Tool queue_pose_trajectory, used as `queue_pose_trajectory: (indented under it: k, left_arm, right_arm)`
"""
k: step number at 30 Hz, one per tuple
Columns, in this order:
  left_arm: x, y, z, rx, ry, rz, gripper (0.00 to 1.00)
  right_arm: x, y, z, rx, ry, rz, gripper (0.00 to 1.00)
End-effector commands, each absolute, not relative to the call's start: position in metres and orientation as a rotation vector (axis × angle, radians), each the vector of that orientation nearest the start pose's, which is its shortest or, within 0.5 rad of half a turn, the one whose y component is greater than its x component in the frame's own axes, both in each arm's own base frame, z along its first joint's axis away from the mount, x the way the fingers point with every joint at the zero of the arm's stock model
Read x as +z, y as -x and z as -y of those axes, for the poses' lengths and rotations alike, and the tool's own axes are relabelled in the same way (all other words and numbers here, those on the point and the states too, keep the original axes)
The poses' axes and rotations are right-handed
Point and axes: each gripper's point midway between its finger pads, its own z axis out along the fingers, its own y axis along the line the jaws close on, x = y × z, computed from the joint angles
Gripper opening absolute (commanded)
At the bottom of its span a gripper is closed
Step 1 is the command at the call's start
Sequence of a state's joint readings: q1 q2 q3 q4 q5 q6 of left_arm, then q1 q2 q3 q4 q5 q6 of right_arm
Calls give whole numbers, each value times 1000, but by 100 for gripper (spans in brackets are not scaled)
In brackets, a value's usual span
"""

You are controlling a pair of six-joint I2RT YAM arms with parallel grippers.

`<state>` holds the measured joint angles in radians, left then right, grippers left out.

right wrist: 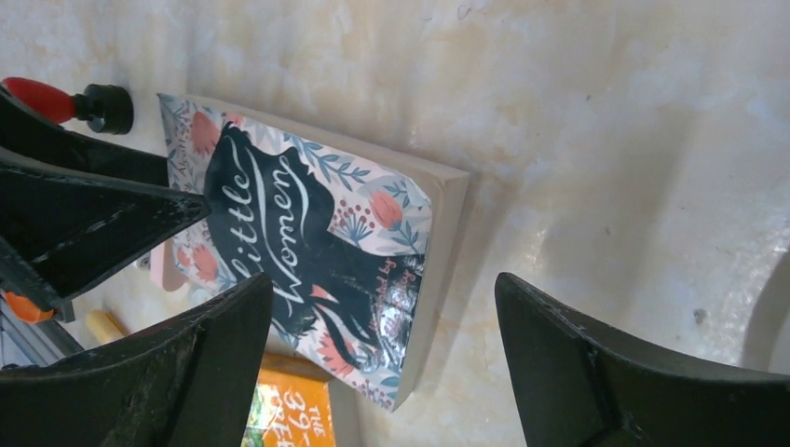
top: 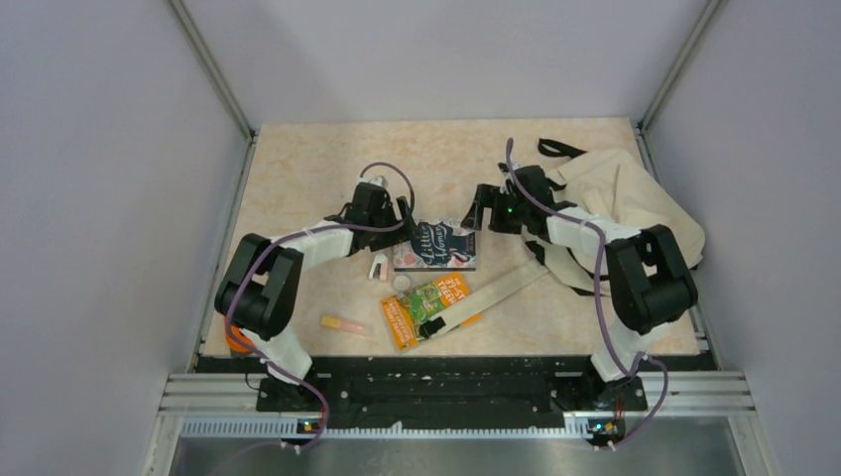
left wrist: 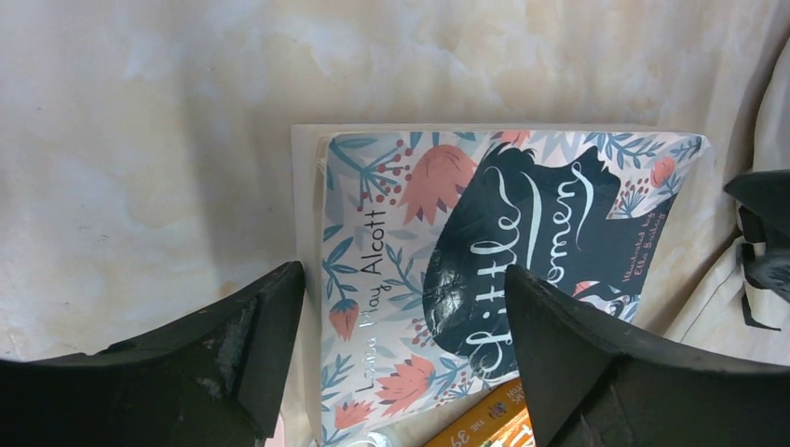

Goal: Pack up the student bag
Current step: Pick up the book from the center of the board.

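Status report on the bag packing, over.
Left claw, right claw open, flanking Little Women book. Student bag at right. Strap overlies orange book.

Tabletop, upper left of the top view: smooth matt sheet with a cream marbled print. Little Women book: paper, its cover glossy with glare on the dark patch, its page edges matt cream. Orange book: glossy cover. Student bag, right: matt cream cloth, creased. Left gripper and right gripper: fingers of black matt plastic, grainy and scuffed. Rail, bottom: bare ribbed metal.
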<state>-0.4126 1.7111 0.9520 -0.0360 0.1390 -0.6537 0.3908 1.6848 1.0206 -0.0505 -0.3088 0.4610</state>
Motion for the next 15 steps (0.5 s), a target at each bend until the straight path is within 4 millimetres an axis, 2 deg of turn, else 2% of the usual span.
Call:
queue_pose_trajectory:
  k: [1,4,9,15]
  left_arm:
    - [68,-387,224,-699,193,-2383,80]
    - [62,-387,224,-687,190,-2401,74]
    - [54,-384,225,-691,186,-2419,54]
    - [51,-382,228,-724,167,-2415,41]
  right_arm:
    - [78,-381,-250,864,106,-2351,86]
    - [61,-384,-257,901,114,-2379,84]
    - [52,-384,-265,944,154,-2389,83]
    - [46,-366,-286,1100,255,-2397,78]
